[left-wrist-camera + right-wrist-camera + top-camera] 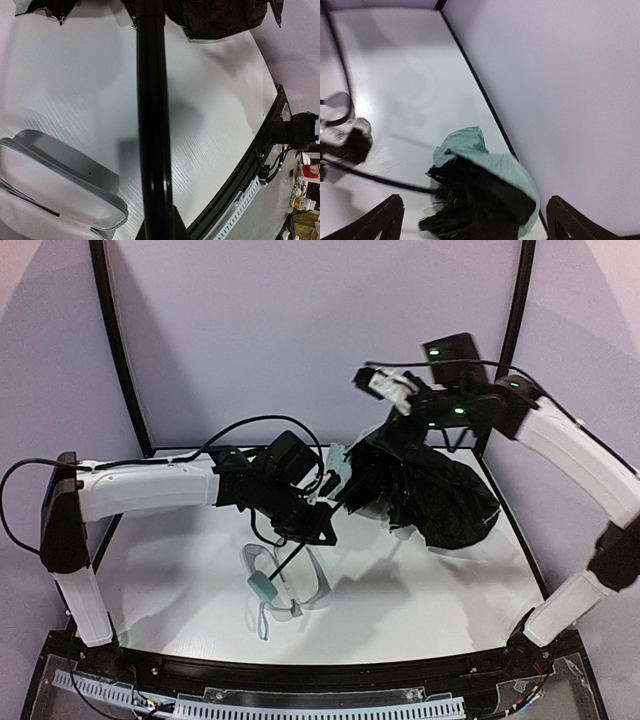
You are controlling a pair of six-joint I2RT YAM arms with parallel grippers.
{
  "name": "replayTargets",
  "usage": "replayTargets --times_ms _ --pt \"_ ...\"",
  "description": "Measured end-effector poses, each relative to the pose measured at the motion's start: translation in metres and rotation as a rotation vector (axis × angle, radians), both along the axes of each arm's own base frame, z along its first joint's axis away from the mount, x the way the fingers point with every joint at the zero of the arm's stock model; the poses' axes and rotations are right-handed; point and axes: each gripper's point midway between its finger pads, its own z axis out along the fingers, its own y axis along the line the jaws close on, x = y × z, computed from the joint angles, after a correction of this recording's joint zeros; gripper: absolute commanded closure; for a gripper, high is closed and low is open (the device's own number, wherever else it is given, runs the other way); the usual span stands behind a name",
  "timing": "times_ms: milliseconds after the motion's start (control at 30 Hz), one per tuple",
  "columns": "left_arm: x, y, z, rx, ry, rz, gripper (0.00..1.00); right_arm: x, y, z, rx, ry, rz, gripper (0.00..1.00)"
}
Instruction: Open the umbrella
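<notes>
Between left gripper (305, 525) jaws: umbrella shaft (152, 125) | below spread right gripper (475, 198): canopy (490, 172)

No word, brand or number can be read on the umbrella (445, 495) or on the pale case (300, 585). Small objects (306, 195) beyond the table edge perhaps carry labels, but they are too small to read.

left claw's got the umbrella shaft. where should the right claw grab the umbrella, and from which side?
Probably the bunched canopy, from above. The right claw hangs open over it, and the fabric sits heaped up beneath, giving a thick fold to pinch. The shaft runs sideways to the shut left claw, so the canopy is the free end.
</notes>
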Motion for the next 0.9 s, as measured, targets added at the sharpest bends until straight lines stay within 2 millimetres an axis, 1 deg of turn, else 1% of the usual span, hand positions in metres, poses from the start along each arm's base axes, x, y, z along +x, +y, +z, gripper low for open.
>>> replayTargets --times_ms 67,167,267,367,500,600,733,800,900 --pt "-0.007 -0.004 -0.002 -0.007 0.005 -0.019 0.99 0.013 0.01 -0.017 -0.085 0.012 0.01 0.04" --pt "-0.013 -0.008 -0.008 -0.021 0.013 -0.034 0.99 0.027 0.014 -0.038 -0.171 0.038 -0.006 0.04" --pt "-0.018 -0.01 -0.014 -0.03 0.032 -0.04 0.99 0.039 0.008 -0.057 -0.236 0.045 -0.059 0.06" --pt "-0.019 -0.011 -0.017 -0.036 0.041 -0.035 0.99 0.048 0.001 -0.07 -0.287 0.051 -0.122 0.06" --pt "-0.018 -0.011 -0.017 -0.043 0.045 -0.024 0.99 0.051 -0.009 -0.089 -0.353 0.083 -0.17 0.06" --pt "-0.017 -0.012 -0.018 -0.045 0.047 -0.017 0.99 0.045 -0.016 -0.102 -0.385 0.106 -0.173 0.05" --pt "-0.018 -0.012 -0.018 -0.047 0.048 -0.018 0.99 0.041 -0.028 -0.117 -0.412 0.129 -0.19 0.06" --pt "-0.018 -0.012 -0.018 -0.048 0.048 -0.018 0.99 0.044 -0.034 -0.119 -0.411 0.133 -0.211 0.06" --pt "-0.02 -0.01 -0.017 -0.052 0.047 -0.02 0.99 0.053 -0.043 -0.115 -0.391 0.121 -0.257 0.08"
